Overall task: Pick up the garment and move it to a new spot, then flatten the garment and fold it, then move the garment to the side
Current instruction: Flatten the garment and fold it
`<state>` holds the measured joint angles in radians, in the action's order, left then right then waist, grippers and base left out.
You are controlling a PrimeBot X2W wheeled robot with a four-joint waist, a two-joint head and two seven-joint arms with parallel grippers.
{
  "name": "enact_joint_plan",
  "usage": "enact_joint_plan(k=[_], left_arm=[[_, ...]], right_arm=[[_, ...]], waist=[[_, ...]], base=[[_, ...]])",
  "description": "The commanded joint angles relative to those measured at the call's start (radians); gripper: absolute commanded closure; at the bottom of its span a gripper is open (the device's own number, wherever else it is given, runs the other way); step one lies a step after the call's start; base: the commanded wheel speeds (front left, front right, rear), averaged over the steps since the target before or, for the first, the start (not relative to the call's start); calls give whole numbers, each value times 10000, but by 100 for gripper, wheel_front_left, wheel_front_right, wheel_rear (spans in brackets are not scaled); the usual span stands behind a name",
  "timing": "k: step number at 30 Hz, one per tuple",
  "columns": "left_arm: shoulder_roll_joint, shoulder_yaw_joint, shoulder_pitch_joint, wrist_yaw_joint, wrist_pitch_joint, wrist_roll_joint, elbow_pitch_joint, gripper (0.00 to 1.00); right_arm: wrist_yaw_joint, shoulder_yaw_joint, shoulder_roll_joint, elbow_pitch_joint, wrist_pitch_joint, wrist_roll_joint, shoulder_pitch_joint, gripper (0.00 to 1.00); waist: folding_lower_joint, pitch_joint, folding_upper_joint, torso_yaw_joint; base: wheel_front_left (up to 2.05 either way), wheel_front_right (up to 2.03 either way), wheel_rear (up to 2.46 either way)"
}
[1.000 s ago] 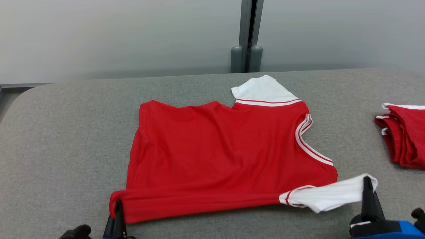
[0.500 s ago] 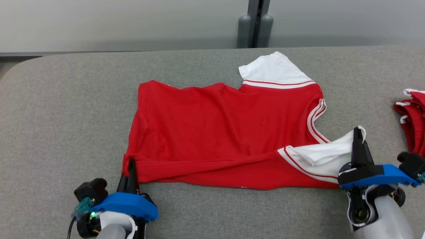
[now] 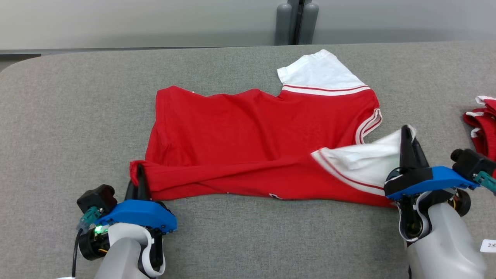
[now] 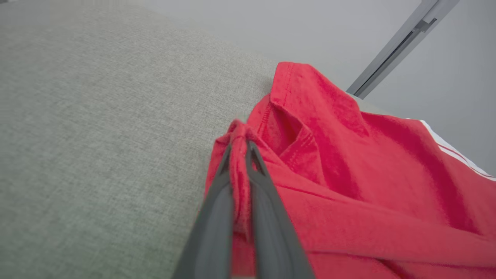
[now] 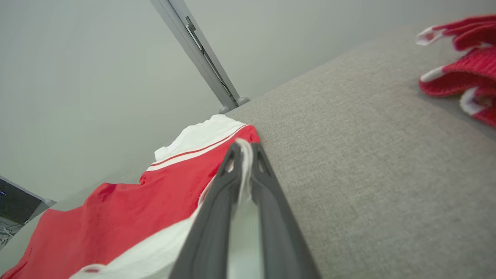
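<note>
The red shirt w/ white sleeves [image 3: 252, 131] lies mid grey cloth tabletop [image 3: 69, 116], its near edge folded over. L gripper [image 3: 140, 176] jaws pinch tight on its red corner. R gripper [image 3: 406, 133] jaws pinch tight on a white sleeve.

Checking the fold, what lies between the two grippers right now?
In the head view, the red shirt, near edge doubled over, stretches from left gripper to right gripper, white sleeve at the right.

Bright, even light, soft shadows; wrist views blur close up.
</note>
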<state>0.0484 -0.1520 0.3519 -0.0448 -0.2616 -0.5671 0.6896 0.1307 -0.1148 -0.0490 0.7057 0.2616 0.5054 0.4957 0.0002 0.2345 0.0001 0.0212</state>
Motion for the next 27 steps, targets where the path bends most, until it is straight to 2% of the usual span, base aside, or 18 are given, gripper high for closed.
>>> enact_joint_plan(k=[1,7,12,18,27], left_arm=[[39,140,88,-158,-44,126,-112,0],[27,668,-677,-428,-45,1352,-1311,0],[25,573,-1756,-292,-44,2698,-1980,0],[31,552,-2912,-84,-44,3550,-2151,0],[30,480,-4091,84,-44,3671,-2370,0]], right_arm=[[0,-70,-57,-192,45,-415,154,0],[0,-181,-82,-2057,36,-2760,-798,0],[0,267,-60,-2989,37,-3895,-1982,0],[0,642,-37,-3180,37,-4045,-3303,0],[0,928,-31,-3036,37,-3750,-4513,0]], waist=[[-2,-14,-1,7],[-2,-225,-1,32],[-2,-652,-1,-16],[-2,-1349,-1,-102],[-2,-2227,-1,-141]], base=[[0,0,0],[0,0,0],[0,0,0],[0,0,0],[0,0,0]])
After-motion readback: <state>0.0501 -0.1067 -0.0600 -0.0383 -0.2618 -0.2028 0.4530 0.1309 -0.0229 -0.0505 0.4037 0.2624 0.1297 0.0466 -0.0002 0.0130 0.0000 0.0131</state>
